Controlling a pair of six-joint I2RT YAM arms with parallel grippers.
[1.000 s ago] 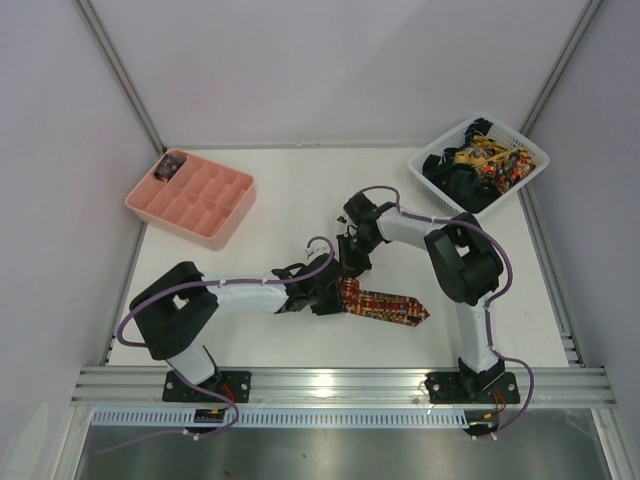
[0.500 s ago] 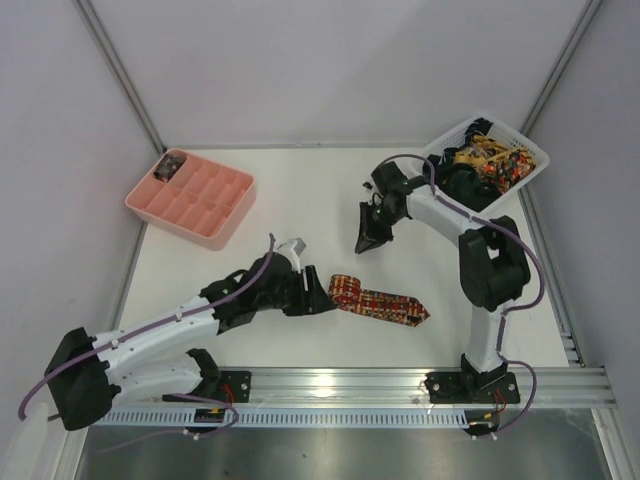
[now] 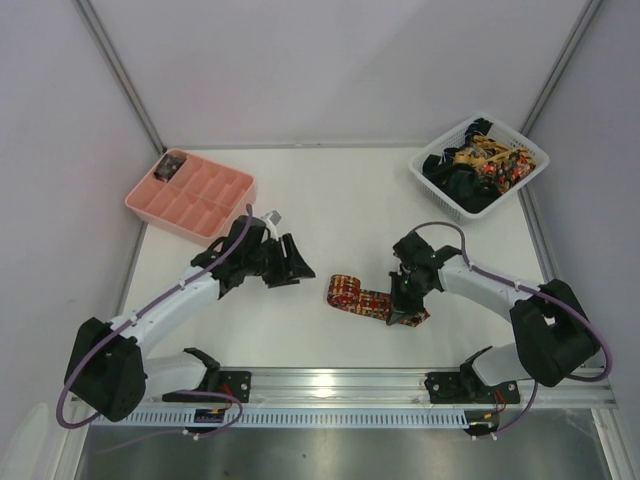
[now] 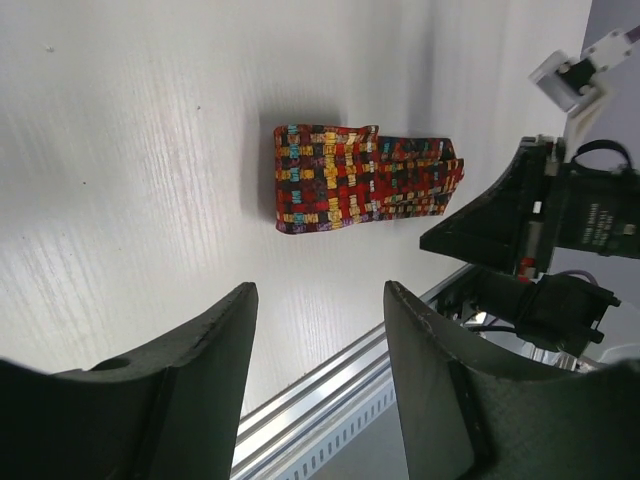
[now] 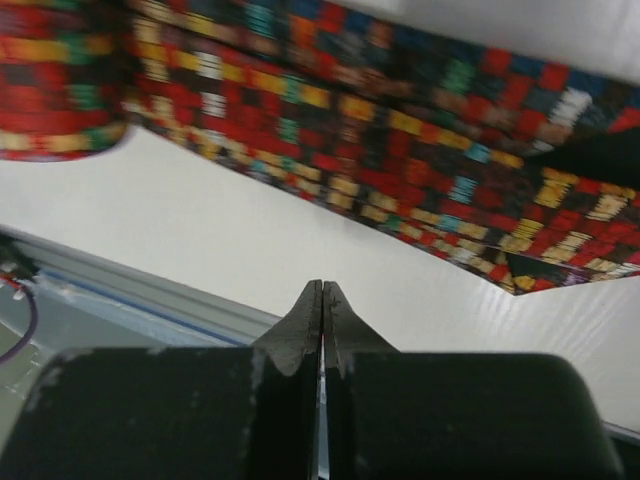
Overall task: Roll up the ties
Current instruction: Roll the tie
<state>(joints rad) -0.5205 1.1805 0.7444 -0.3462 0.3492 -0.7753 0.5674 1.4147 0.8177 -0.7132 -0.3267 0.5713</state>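
Note:
One tie (image 3: 372, 301) with a red, yellow and black check lies on the white table near the front edge. Its left end is wound into a small roll (image 3: 344, 291), and its flat pointed end (image 3: 414, 318) trails to the right. My right gripper (image 3: 398, 308) hovers over the flat part, shut with nothing between its fingers. In the right wrist view the tie (image 5: 400, 110) runs across the top, just beyond the shut gripper (image 5: 322, 290). My left gripper (image 3: 295, 268) stands open to the left of the roll, apart from it. From the left wrist, the tie (image 4: 360, 180) lies beyond my open, empty gripper (image 4: 318, 300).
A white lattice basket (image 3: 432, 181) at the back right holds several more ties (image 3: 480, 160). A pink compartment tray (image 3: 225, 215) sits at the back left. The metal rail (image 3: 340, 382) runs along the table's near edge, close below the tie.
My left gripper opened, let go of the roll and pulled back to the left. My right arm swung from beside the roll to the tie's flat end and is shut.

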